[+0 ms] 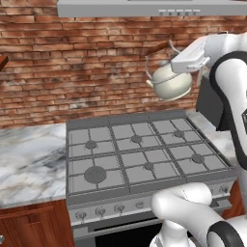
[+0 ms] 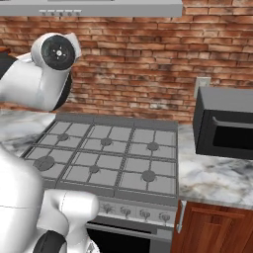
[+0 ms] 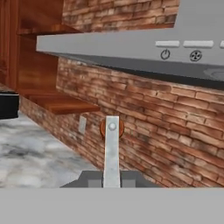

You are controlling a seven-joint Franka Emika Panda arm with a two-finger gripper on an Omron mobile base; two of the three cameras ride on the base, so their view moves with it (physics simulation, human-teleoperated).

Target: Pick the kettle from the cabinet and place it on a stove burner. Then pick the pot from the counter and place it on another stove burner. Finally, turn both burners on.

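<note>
Nearest the base, the row of small silver knobs (image 1: 100, 211) runs along the front of the silver six-burner cooktop (image 1: 144, 154), whose round grey burner discs sit bare under grey square grates; no vessel rests on any of them. To either side lies the white marble counter with grey veins (image 1: 26, 161), and on its right stretch stands a black box-shaped microwave (image 2: 225, 122).

Above the back right corner of the cooktop, the white arm's two-finger gripper (image 1: 177, 63) is clenched on the arched wire handle of the small round cream-white kettle (image 1: 170, 82), which hangs in the air, tilted, spout towards the left, well clear of the grates. In the hand view the grey handle strap and its reddish-brown wooden piece rise between the finger tips. Farther back are the red brick wall (image 1: 72, 67), the grey range hood (image 3: 131, 46) overhead, and the reddish-brown wooden cabinet ledge (image 3: 61, 104) beside it.

The kettle is out of the cabinet and awaits setting down on a burner. The risk I see is the swinging load: held only by a thin wire handle, it could pivot and land off-centre on a grate, tip, or slip from the grip if lowered fast. The hood just above also leaves little headroom for the wrist.
</note>
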